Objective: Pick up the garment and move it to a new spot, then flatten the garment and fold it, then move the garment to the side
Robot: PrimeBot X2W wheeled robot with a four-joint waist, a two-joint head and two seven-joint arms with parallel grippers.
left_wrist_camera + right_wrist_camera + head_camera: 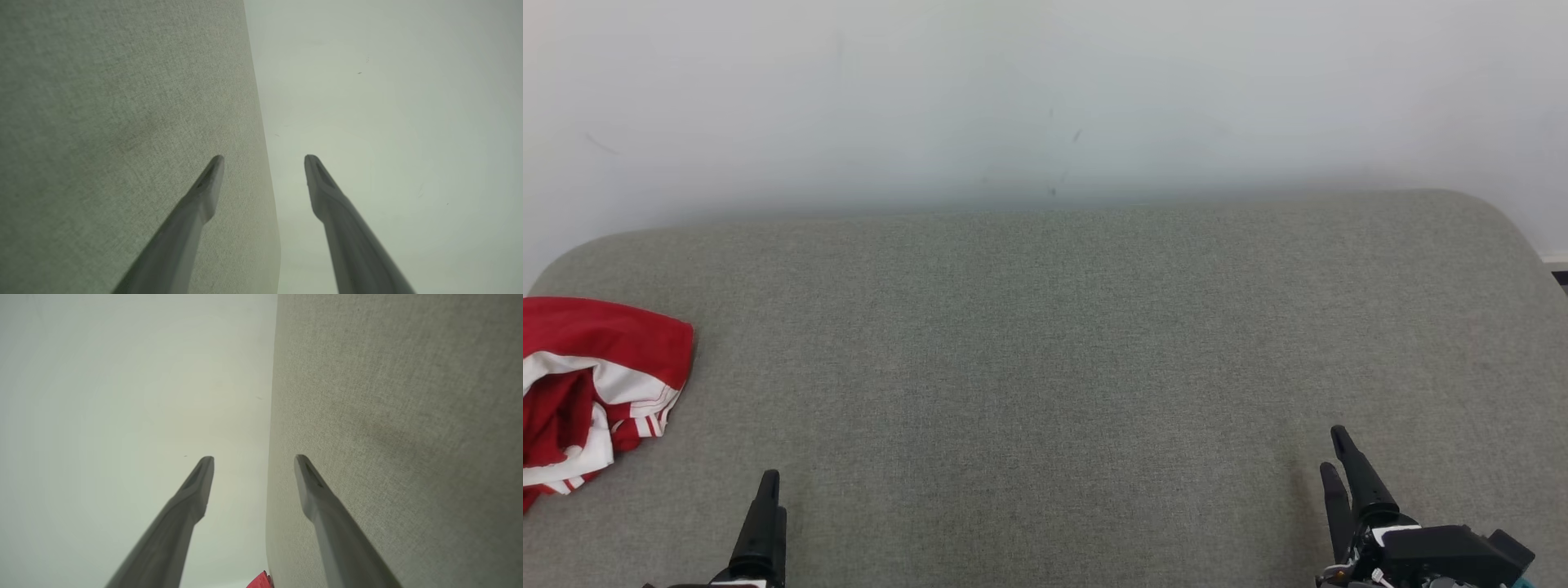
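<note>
Head view: crumpled red-and-white garment (592, 384).

Grey fabric surface (1045, 367) with rounded corners, plain white wall (1045, 90) behind

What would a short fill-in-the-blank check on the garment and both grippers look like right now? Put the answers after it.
1. The crumpled garment is white and ____.
2. In the head view it lies at the ____ edge of the grey cushion.
3. The left gripper and the right gripper are both ____, holding nothing.
4. The gripper nearer the garment is the ____ one.
Missing words: red; left; open; left.
</note>
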